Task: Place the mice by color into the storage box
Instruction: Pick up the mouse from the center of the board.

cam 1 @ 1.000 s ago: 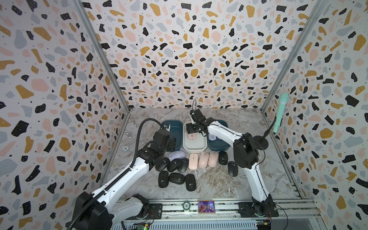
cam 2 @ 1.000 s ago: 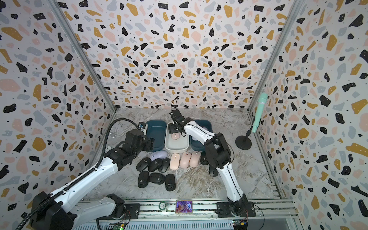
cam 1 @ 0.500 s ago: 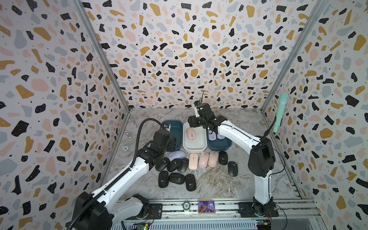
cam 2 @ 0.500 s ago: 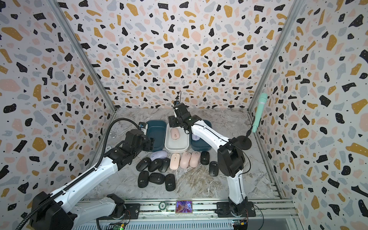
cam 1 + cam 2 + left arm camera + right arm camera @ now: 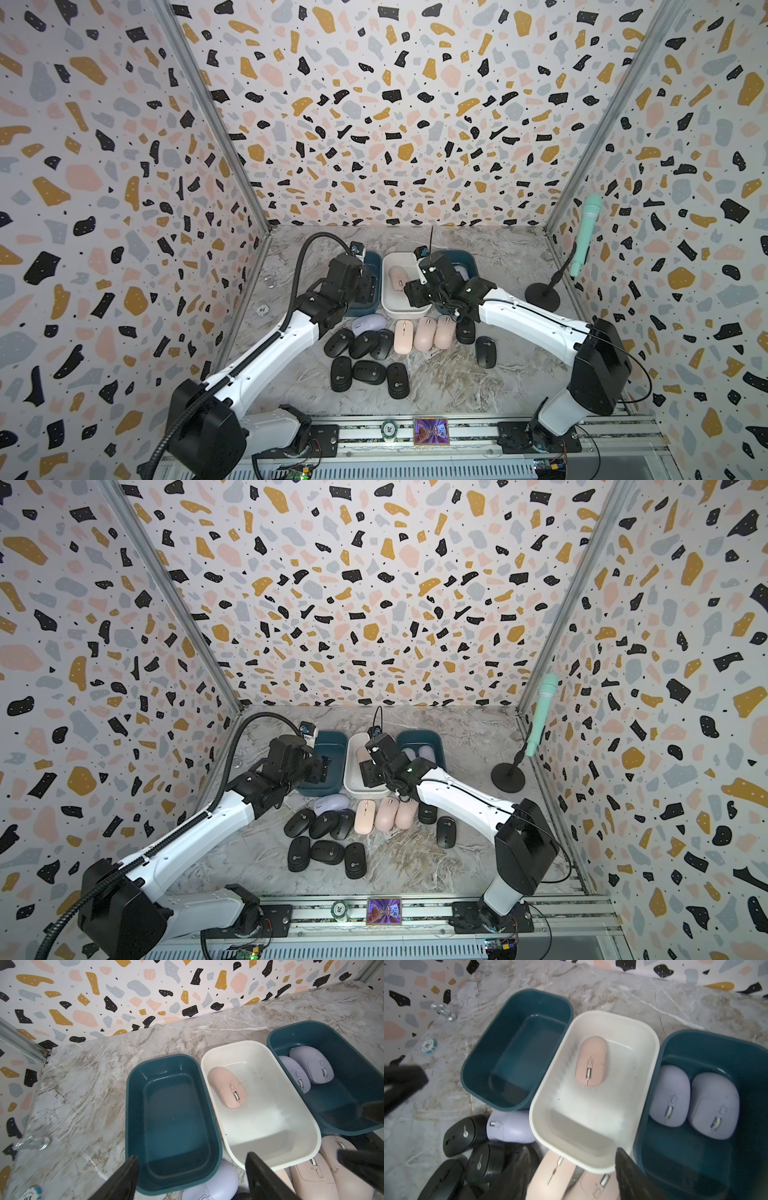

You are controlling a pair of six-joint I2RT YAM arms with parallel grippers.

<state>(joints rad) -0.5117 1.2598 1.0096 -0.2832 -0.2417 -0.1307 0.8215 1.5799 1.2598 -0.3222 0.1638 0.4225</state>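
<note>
the left gripper hangs over the near end of the left teal bin. its fingers are spread and there is nothing between them. the right gripper hangs over the near rim of the white bin. its fingers are also apart and grip nothing.

the three bins stand side by side, with the white one in the middle. one pink mouse lies in the white bin, toward its far end. two lavender mice lie side by side in the right teal bin.

the other mice lie on the table, in front of the bins. a lavender mouse lies just beside the left teal bin. three pink mice lie side by side in front of the white bin. eight black mice lie around them: three in a row next to the pink ones, three nearer to the robot's base and two on the other side of the pink ones.
</note>
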